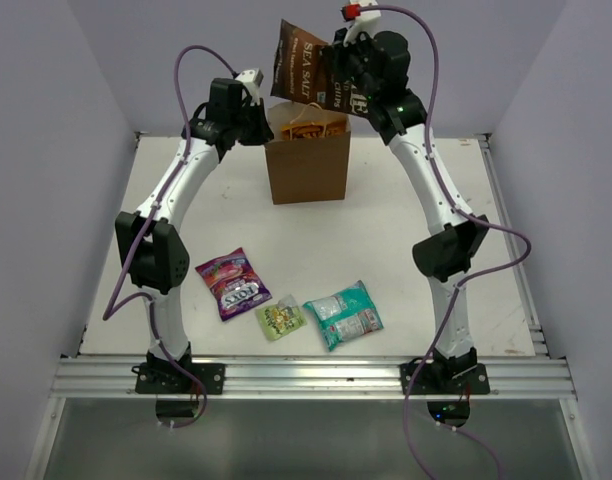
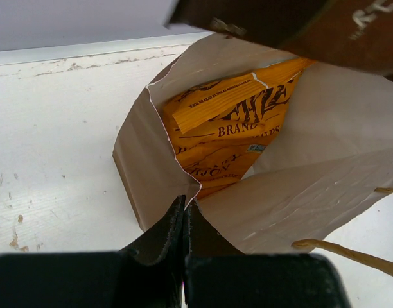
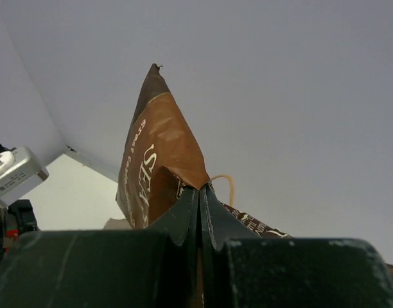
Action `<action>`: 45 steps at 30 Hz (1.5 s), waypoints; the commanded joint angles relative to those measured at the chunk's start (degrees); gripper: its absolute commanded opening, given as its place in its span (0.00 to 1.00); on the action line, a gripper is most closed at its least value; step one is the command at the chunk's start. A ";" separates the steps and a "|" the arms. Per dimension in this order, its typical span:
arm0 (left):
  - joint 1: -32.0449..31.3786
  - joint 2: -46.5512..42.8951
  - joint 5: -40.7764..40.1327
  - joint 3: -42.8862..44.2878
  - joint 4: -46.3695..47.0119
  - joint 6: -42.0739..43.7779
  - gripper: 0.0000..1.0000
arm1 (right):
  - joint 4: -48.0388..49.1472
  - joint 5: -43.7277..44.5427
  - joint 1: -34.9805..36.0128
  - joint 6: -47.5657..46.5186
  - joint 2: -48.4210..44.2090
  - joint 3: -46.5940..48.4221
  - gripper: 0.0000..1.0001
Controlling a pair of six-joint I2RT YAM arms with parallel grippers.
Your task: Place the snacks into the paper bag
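The brown paper bag point(image 1: 308, 162) stands upright at the back middle of the table. My left gripper point(image 1: 258, 118) is shut on the bag's left rim point(image 2: 183, 192), holding its mouth open. The orange chip bag point(image 2: 228, 131) lies inside the paper bag. My right gripper point(image 1: 344, 62) is shut on the dark brown chip bag point(image 1: 304, 65), holding it in the air above the bag's mouth; it also shows in the right wrist view point(image 3: 159, 167). The purple candy packet point(image 1: 233, 282), the small green packet point(image 1: 281, 319) and the teal packet point(image 1: 344, 314) lie on the table near the front.
The white table point(image 1: 406, 220) ends at a metal rail point(image 1: 316, 375) at the front. Grey walls stand on both sides and behind. The bag's looped handle stands up at its front rim.
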 commanded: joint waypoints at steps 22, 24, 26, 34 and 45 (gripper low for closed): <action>-0.23 1.16 4.33 1.69 0.50 -0.75 0.00 | -6.29 -0.65 0.16 -15.94 -18.02 -18.02 0.00; -0.23 1.25 4.60 1.69 0.59 -0.84 0.00 | -6.64 0.06 0.16 -17.27 -19.25 -18.81 0.00; -0.23 1.34 4.95 1.61 0.77 -0.84 0.00 | -6.73 -0.20 0.07 -17.27 -19.60 -19.68 0.00; -0.23 0.55 5.30 1.08 0.86 -0.75 0.00 | -6.21 -4.51 0.07 -14.02 -18.29 -20.92 0.00; -0.23 -0.50 6.18 0.81 1.12 -0.40 0.00 | -7.26 -6.44 1.83 -14.89 -14.08 -24.17 0.00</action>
